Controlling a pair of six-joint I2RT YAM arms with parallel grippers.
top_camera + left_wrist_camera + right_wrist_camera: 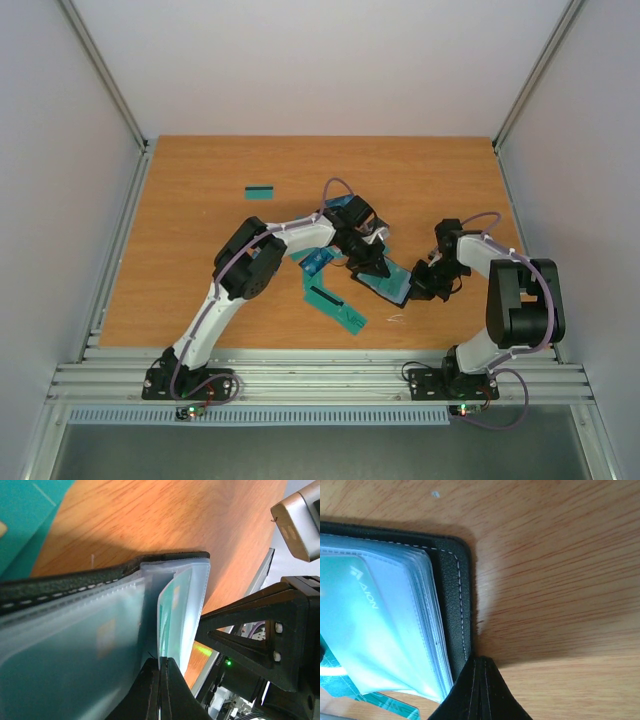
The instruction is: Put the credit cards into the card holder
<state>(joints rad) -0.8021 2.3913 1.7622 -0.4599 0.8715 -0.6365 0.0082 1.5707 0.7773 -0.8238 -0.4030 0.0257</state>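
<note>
Remote view of the work cell. The surface is an orange-brown wooden table (pixel 200 250), enclosed by plain white walls (pixel 320 60), with ribbed aluminium rails (pixel 320 378) along the near edge where I see two arms bolted. There is one card holder (pixel 390 288), lying open near the table's middle with its clear sleeves (pixel 200 585) fanned. Left of the card holder I count at least four loose credit cards. They are an overlapping teal pair (pixel 335 305) just beside it, one of them with a black stripe; a blue-teal card (pixel 314 262) under the left arm; a teal card (pixel 338 203) farther back and partly hidden by that arm; and a striped teal card (pixel 260 193) well apart at the far left. The overlap prevents a firmer count. The left gripper (pixel 368 265) is clenched on what looks like the thin edge of a held teal card (pixel 172 605) standing inside a sleeve. The right gripper (pixel 420 285) is pinched tight on the stitched black cover (pixel 452 595) at the holder's right edge. I can see pale lettering, roughly "AJON", on a sleeved card (pixel 365 605). I cannot read it with certainty.
</note>
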